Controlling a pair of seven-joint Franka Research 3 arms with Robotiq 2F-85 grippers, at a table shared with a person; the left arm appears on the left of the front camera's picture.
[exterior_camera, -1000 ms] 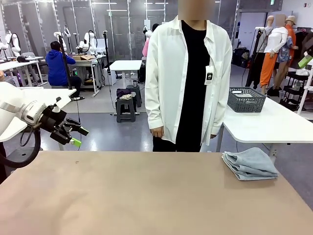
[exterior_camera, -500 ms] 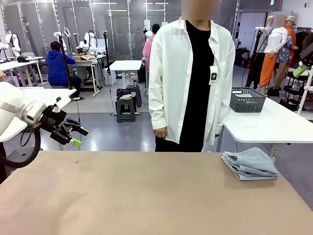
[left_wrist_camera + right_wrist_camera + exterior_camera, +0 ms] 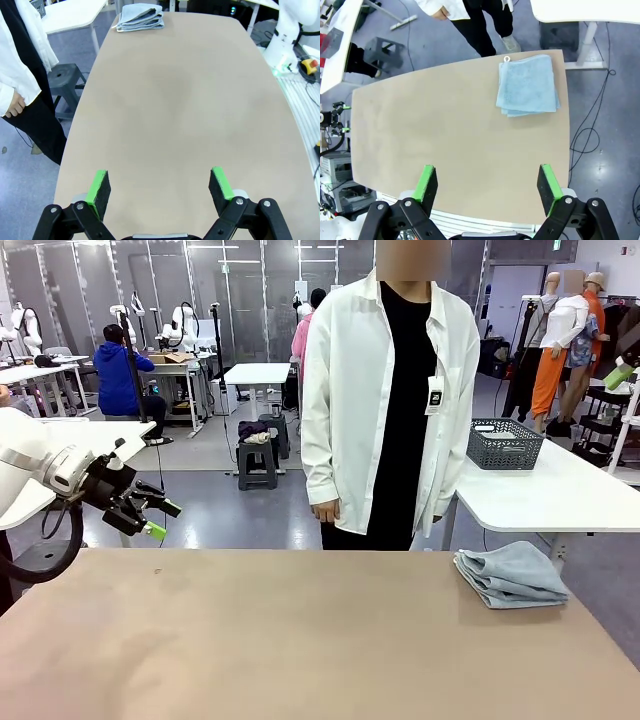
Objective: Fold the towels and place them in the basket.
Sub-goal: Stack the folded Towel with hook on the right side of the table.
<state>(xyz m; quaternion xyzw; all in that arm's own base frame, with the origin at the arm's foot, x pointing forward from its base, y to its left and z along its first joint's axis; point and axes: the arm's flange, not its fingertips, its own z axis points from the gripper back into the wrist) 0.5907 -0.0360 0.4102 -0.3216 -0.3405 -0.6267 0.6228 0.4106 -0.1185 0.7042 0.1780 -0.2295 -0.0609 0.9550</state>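
**Operator:** Report the state of both hands.

**Technician:** The left hand [image 3: 160, 520], black with green pads, has its jaws spread wide and holds nothing. It hangs off the left edge of the tan counter [image 3: 300, 640]. The right hand [image 3: 485, 185] is likewise fully spread and empty, looking down on the counter from high above.

**Operator:** Locate the task items relative to the hands.

**Technician:** The pale blue-grey terry cloth towels [image 3: 512, 575] lie as a loosely folded stack at the far corner of the counter, well apart from the left hand and clear across the counter from it. In the right wrist view the stack [image 3: 527, 85] lies ahead of the right hand and slightly toward its right finger. The dark grey perforated plastic basket [image 3: 503, 443] stands on a separate white side table [image 3: 560, 495], beyond the towels and farther from both hands. A person in a white shirt [image 3: 390, 390] stands at the far side with arms lowered.

**Operator:** Which step is in hand?

**Technician:** Judged from the layout, no grasp has begun; both hands are holding still. The next move calls for the right hand to descend onto the stack, seize an edge of the top towel and draw it toward open counter for folding. The basket looks a long reach away.
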